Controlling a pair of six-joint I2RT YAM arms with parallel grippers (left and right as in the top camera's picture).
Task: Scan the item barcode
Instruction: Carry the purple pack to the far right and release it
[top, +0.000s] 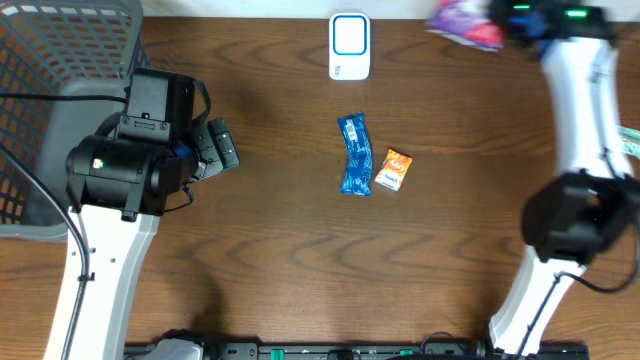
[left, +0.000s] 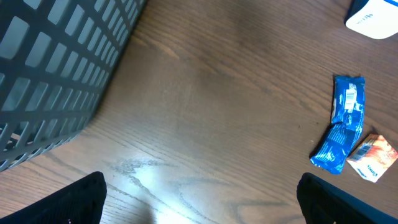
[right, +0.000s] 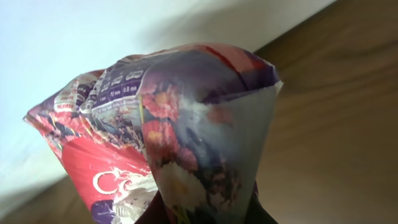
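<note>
Floral packet (top: 465, 22): held at 1 o'clock over the table (top: 300, 250), well apart from the scanner.
Right gripper (top: 503, 25): closed narrow on the packet.
Scanner (top: 349, 45): at 12 o'clock.
Left gripper (top: 222, 148): spread wide, nothing held, at 9 o'clock.
Blue wrapper (top: 355, 155): at centre.
Orange sachet (top: 394, 170): just beside the wrapper, at its 3 o'clock.
Basket (top: 60, 60): at 10 o'clock.

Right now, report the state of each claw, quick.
Left claw: open, holding nothing.
Right claw: closed on the flowery packet.
</note>
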